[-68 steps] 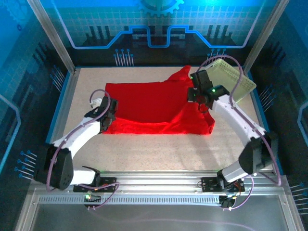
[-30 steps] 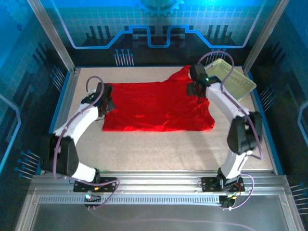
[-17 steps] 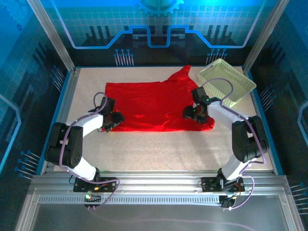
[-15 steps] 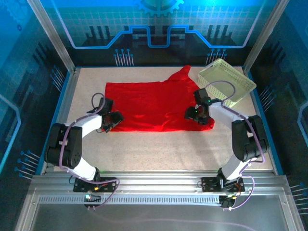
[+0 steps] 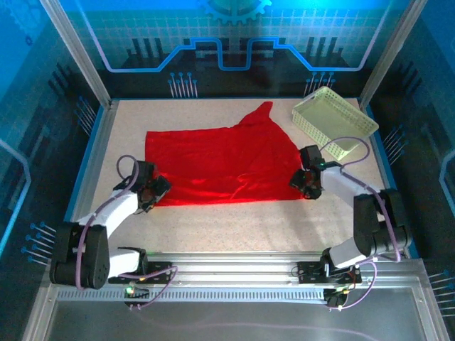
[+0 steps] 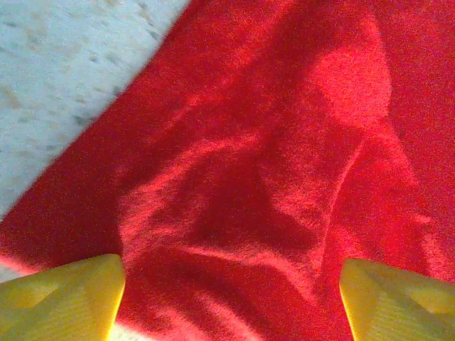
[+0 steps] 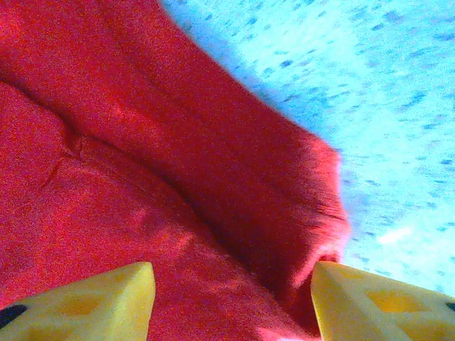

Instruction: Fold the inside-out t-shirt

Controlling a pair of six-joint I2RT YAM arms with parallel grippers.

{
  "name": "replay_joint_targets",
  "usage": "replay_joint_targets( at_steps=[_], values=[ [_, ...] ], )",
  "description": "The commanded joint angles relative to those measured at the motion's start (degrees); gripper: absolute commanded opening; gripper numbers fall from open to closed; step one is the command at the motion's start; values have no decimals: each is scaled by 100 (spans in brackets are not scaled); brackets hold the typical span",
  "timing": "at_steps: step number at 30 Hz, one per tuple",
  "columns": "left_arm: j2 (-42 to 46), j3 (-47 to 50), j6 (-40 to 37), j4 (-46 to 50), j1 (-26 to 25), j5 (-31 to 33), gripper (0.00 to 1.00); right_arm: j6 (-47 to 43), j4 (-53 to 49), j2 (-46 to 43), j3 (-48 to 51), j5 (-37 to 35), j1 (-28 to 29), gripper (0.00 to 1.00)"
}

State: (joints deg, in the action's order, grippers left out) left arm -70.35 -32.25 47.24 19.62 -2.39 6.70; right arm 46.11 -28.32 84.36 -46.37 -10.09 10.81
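Note:
The inside-out t-shirt [image 5: 220, 163] lies spread flat on the speckled table, bright red, with one sleeve pointing toward the back [image 5: 264, 114]. My left gripper [image 5: 156, 189] sits low at the shirt's near left corner. In the left wrist view its yellow fingertips [image 6: 67, 298] stand wide apart, open, with rumpled red cloth [image 6: 270, 156] below them. My right gripper [image 5: 303, 183] sits at the shirt's near right corner. Its fingers [image 7: 377, 302] are open too, straddling a fold of the cloth [image 7: 142, 156] at the hem corner.
A pale yellow-green lattice basket [image 5: 334, 119] stands at the back right, just beyond the shirt's right edge. Bare speckled table [image 5: 234, 227] runs between the shirt and the arms' bases. Blue rails and metal posts line the sides.
Both grippers have drawn back toward the near edge to the shirt's front corners. The shirt has shifted slightly left and lies flatter. The left jaws have widened.

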Motion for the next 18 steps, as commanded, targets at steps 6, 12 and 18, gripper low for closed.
replay_joint_targets(
  at_steps=[6, 12, 18],
  values=[
    [368, -885, -552, 484, -89, -93, 81, -1078, -8, -638, -875, -332, 834, 64],
    [-1611, -2250, -766, 169, -442, -940, 80, -1446, 81, 1127, -2384, 555, 880, 63],
    [-2688, -2531, -491, -157, -691, -1218, 80, -1133, -295, 2590, -3442, 627, 968, 65]
  ],
)
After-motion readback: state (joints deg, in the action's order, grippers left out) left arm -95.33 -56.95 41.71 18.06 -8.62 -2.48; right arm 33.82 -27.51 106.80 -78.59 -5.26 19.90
